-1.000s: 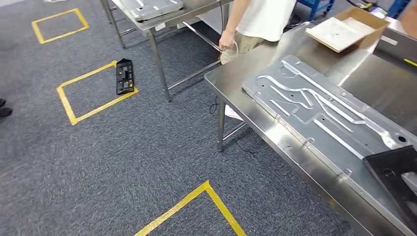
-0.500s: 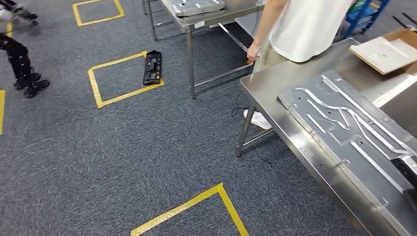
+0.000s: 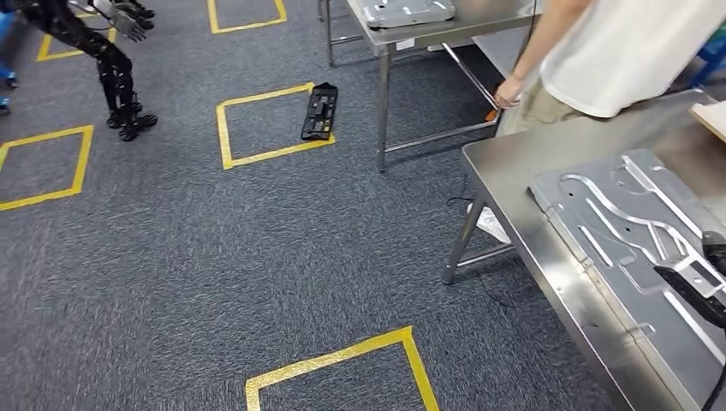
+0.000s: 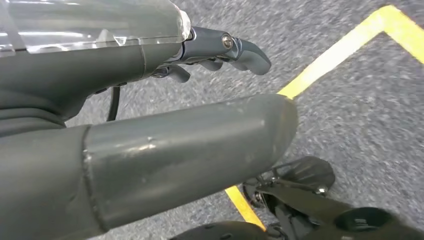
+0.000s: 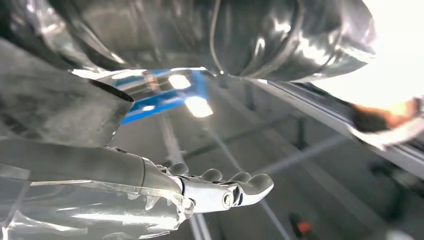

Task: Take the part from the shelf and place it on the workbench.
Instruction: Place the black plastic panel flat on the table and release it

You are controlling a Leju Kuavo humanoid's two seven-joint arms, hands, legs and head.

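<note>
Steel workbench (image 3: 514,171): it stands on the right-hand side of the robot, with a person (image 3: 616,51) at its far end.
Part: by my reading it is the pressed metal plate (image 3: 616,214), which lies flat on the workbench, close under the right hand (image 5: 200,190).
Right hand: fingers stretched out and nothing in them, with bright sheet metal just behind.
Left hand (image 4: 150,150): hangs low over carpet and a yellow tape line (image 4: 330,60), well apart from the plate, fingers loose and empty.
Handling: the plate looks stiff, broad and probably weighty. Its bare surface is likely slick and its edges thin.
Where to hold: probably the long edges, one hand on each, or the raised ribs. A one-hand hold at a corner would likely let it tip.
Floor: a black tray-like piece (image 3: 318,111) lies on a taped square, far from both hands.
</note>
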